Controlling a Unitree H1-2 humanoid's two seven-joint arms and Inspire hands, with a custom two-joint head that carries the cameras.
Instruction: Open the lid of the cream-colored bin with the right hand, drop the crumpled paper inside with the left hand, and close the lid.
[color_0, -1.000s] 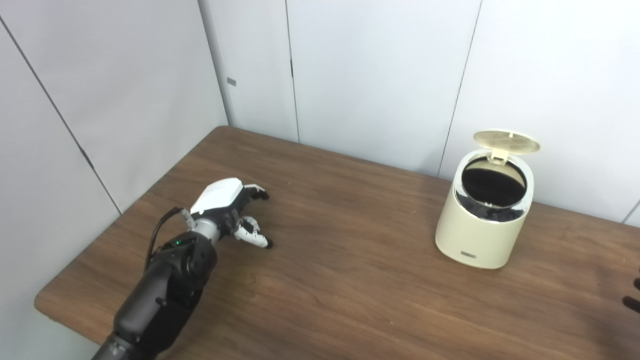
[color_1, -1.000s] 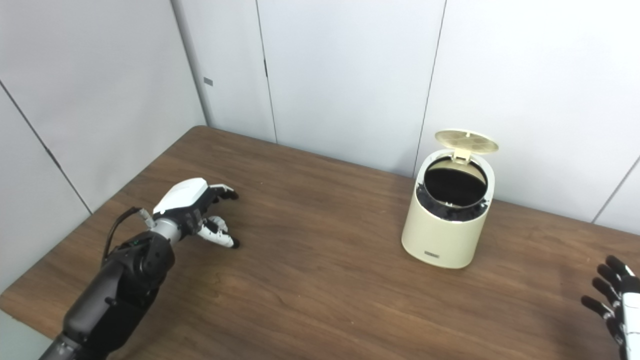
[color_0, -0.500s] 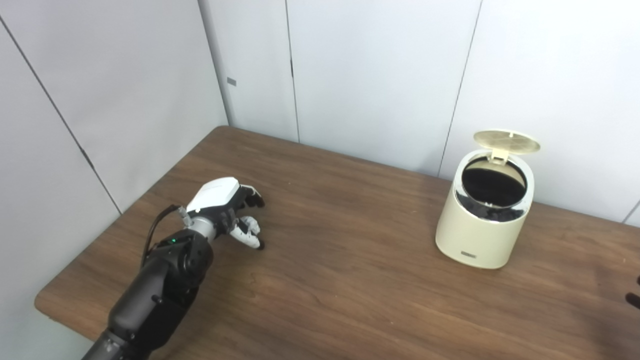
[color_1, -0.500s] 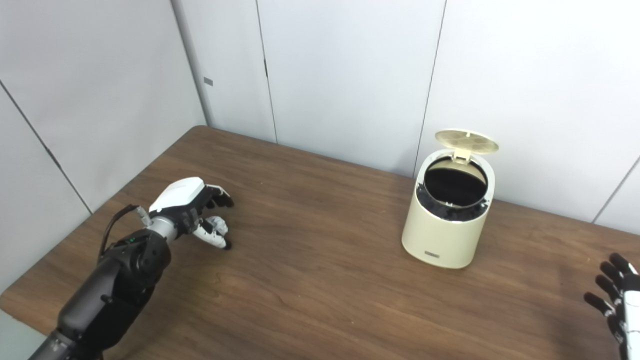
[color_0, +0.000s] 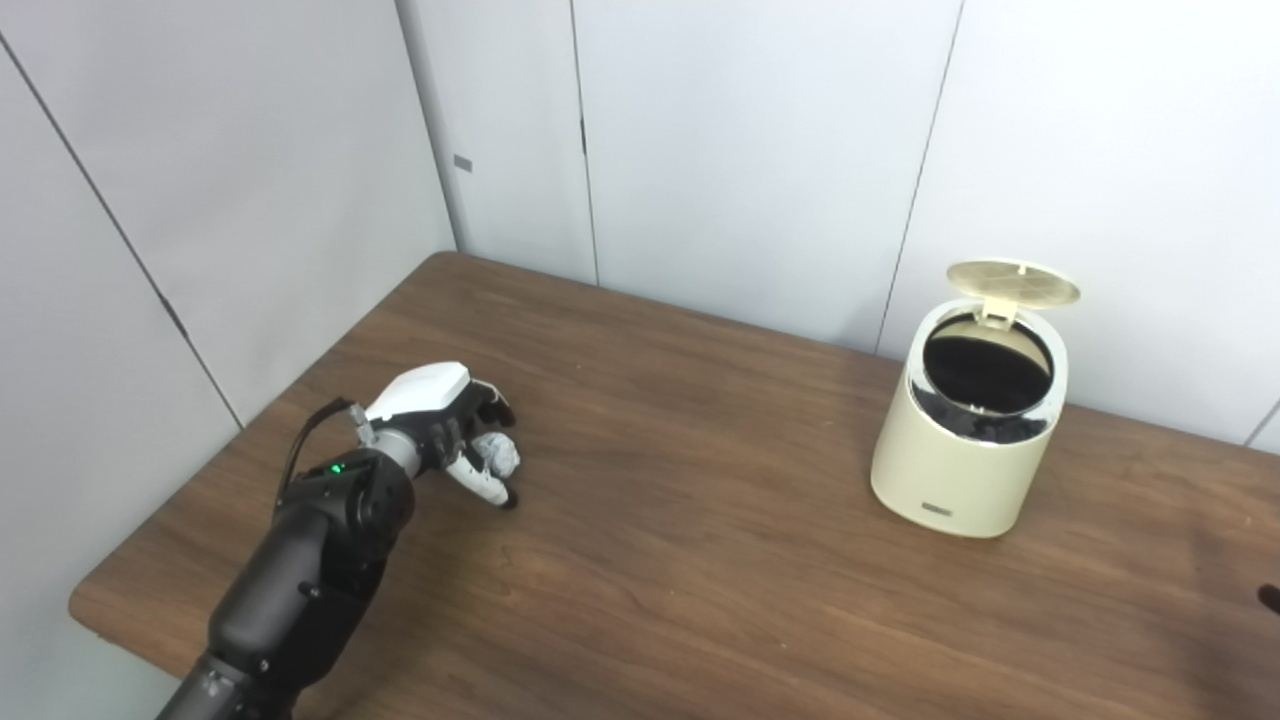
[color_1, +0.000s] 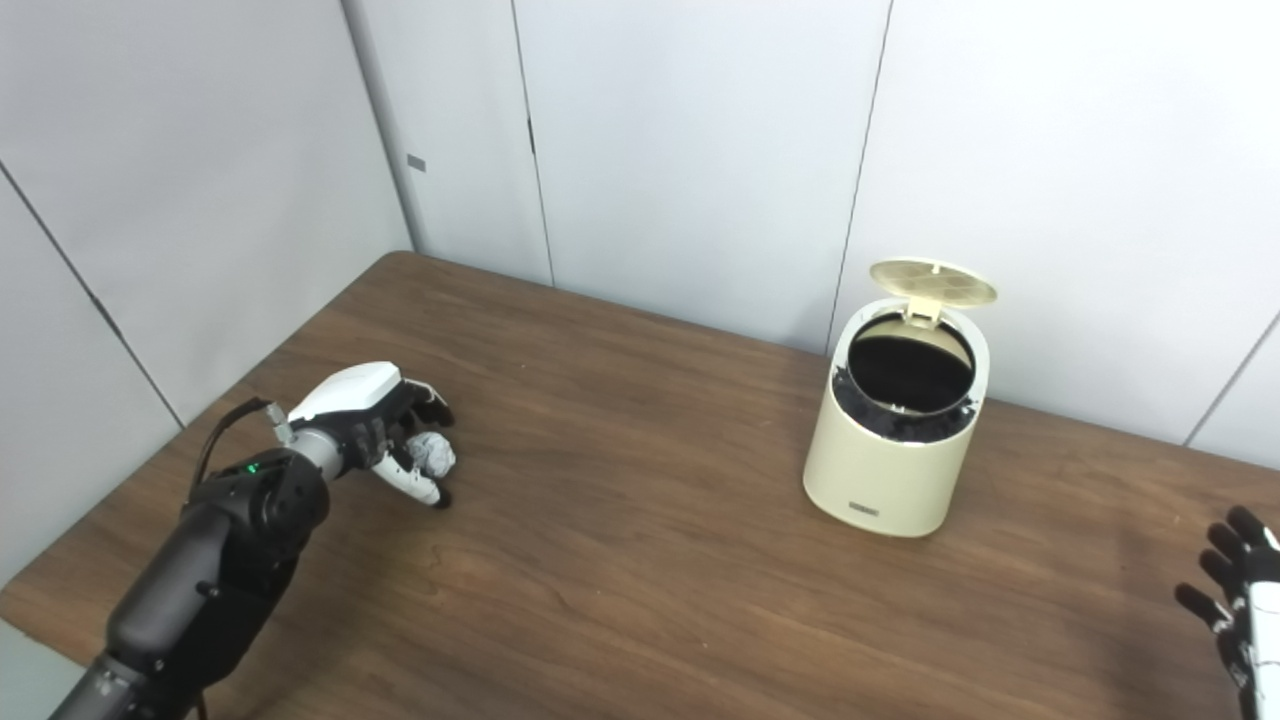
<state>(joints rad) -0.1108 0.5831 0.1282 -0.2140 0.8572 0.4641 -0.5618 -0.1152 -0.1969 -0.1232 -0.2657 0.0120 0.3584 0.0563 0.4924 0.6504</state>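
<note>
left robot hand (color_1: 385, 430) curls around crumpled paper (color_1: 434, 455) on the worktop (color_1: 640, 560); right robot hand (color_1: 1240, 610) spread open; bin (color_1: 895, 470) lid (color_1: 932, 282) up.

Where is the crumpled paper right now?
The crumpled paper sits at the table's left side, between the left hand's curled fingers, far from the open bin.

Left hand (color_0: 445, 430) low over table (color_0: 700, 560), fingers curled around crumpled paper (color_0: 494, 453). Cream-colored bin (color_0: 960, 450) well apart to the right, lid (color_0: 1012, 283) raised, dark interior showing.
</note>
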